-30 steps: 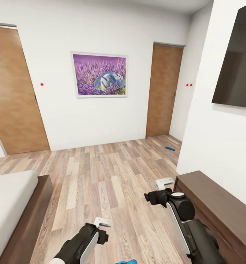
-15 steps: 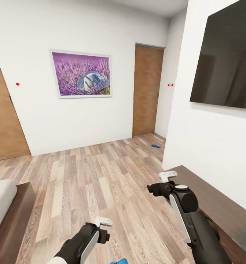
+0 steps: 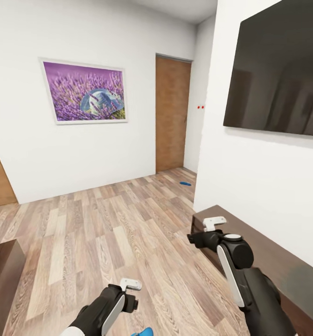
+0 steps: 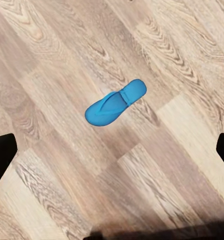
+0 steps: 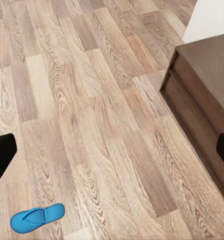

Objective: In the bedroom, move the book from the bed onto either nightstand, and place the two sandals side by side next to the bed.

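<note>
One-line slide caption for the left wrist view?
Blue sandal lying flat on the wood-plank floor, framed between the open left gripper's dark fingers.

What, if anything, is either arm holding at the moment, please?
Nothing: both sets of jaws stand wide open over bare floor. One blue sandal lies flat on the planks below the left arm, untouched.

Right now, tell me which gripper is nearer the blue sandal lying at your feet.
Left. The left gripper hangs high above the blue sandal on the floor, jaws wide open. The right gripper is farther off, raised beside the long dark cabinet.
</note>
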You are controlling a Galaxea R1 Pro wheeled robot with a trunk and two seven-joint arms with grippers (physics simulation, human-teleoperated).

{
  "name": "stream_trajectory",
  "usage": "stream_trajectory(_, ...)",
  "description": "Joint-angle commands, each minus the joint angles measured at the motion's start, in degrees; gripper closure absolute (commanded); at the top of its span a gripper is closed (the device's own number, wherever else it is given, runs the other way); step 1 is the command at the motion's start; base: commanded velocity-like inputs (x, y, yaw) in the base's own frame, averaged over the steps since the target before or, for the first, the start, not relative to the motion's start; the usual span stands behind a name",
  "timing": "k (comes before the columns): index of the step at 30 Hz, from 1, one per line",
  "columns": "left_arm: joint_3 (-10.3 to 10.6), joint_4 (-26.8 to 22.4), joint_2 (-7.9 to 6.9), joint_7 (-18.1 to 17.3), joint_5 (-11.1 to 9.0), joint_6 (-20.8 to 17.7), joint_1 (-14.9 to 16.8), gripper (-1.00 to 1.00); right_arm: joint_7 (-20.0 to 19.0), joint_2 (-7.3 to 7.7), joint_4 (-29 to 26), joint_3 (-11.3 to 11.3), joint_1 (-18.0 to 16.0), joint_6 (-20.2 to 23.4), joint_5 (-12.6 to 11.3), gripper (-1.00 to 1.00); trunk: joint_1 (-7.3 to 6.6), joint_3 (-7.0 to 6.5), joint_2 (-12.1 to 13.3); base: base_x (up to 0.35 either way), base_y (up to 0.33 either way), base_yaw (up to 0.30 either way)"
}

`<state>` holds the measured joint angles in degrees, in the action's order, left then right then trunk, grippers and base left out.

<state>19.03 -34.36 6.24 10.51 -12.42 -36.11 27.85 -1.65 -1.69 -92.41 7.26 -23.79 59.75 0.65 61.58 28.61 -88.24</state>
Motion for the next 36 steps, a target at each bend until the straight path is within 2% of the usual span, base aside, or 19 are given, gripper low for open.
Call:
stream_trajectory(1,0.55,0.45,-0.09,0.31,-0.15,-0.24,0.81,-1.00,-0.59,0.03,-0.04,-0.70,-0.05,0.25,-0.75,-1.00,0.22,0.25,-0.45,0.000,0.000,-0.070)
stream_trajectory(2,0.55,0.45,-0.09,0.31,-0.15,-0.24,0.81,-1.00,-0.59,0.03,-0.04,-0.70,-0.05,0.25,-0.75,-1.00,0.44,0.43,-0.85,0.000,0.000,-0.070)
stream_trajectory(3,1.05,2.35,-0.17,-0.53,0.80,-0.21,2.92,-1.00,-1.53,0.03,-0.03,-2.15,0.21,0.25,-2.81,-1.00,0.66,0.61,-1.25,0.000,0.000,-0.045)
stream_trajectory(4,1.25,3.81,-0.19,-1.22,1.19,-0.18,4.01,-1.00,-1.93,0.06,-0.01,-2.70,0.25,0.25,-3.87,-1.00,0.88,0.79,-1.65,0.000,0.000,-0.036)
stream_trajectory(5,1.48,7.35,-0.22,-3.09,1.74,-0.25,5.75,-1.00,-2.51,0.09,-0.01,-3.47,0.36,0.25,-5.47,-1.00,1.10,0.97,-2.06,0.000,0.000,-0.023)
stream_trajectory(6,1.48,7.35,-0.22,-3.09,1.74,-0.25,5.75,-1.00,-2.51,0.09,-0.01,-3.47,0.36,0.25,-5.47,-1.00,1.32,1.15,-2.46,0.000,0.000,-0.023)
stream_trajectory(11,1.89,14.49,-0.31,-7.13,2.56,-0.22,7.92,-1.00,-3.14,0.10,-0.04,-3.81,0.48,0.25,-7.22,-1.00,2.42,2.04,-4.46,0.000,0.000,-0.012)
stream_trajectory(12,3.10,16.34,-0.42,-8.28,3.37,0.26,8.28,-1.00,-3.32,0.10,-0.04,-3.25,0.55,0.25,-7.62,-1.00,2.64,2.22,-4.86,0.000,0.000,-0.015)
stream_trajectory(14,3.93,16.73,-0.46,-8.55,3.95,0.45,8.35,-1.00,-3.36,0.10,-0.04,-3.06,0.58,0.25,-7.70,-1.00,3.08,2.58,-5.67,0.000,0.000,-0.020)
stream_trajectory(17,6.76,17.53,-0.49,-9.42,5.85,0.89,8.48,-1.00,-3.42,0.11,-0.05,-2.68,0.62,0.25,-7.86,-1.00,3.74,3.12,-6.87,0.000,0.000,-0.027)
stream_trajectory(18,8.92,18.02,-0.49,-10.90,7.43,0.74,8.95,-1.00,-3.47,0.16,-0.05,-2.39,0.64,0.25,-7.98,-1.00,3.96,3.30,-7.27,0.000,0.000,-0.108)
stream_trajectory(19,9.51,18.18,-0.51,-11.71,7.90,0.52,9.56,-1.00,-3.49,0.17,-0.05,-2.36,0.61,0.25,-7.99,-1.00,4.18,3.48,-7.67,0.000,0.000,-0.117)
stream_trajectory(24,10.49,18.96,-0.47,-13.71,9.11,0.33,11.80,-1.00,-3.53,0.19,-0.05,-2.41,0.29,0.25,-8.02,-1.00,5.28,4.38,-9.68,0.000,0.000,-0.075)
stream_trajectory(30,10.71,19.09,-0.25,-14.16,9.46,0.57,12.19,-1.00,-3.53,0.16,-0.05,-2.42,0.31,0.25,-8.03,-1.00,6.59,5.46,-12.08,0.000,0.000,-0.034)
stream_trajectory(36,10.84,19.11,-0.40,-14.59,10.19,1.20,12.29,-1.00,-3.53,0.16,-0.05,-2.52,0.05,0.25,-8.06,-1.00,7.91,6.53,-14.49,0.000,0.000,-0.182)
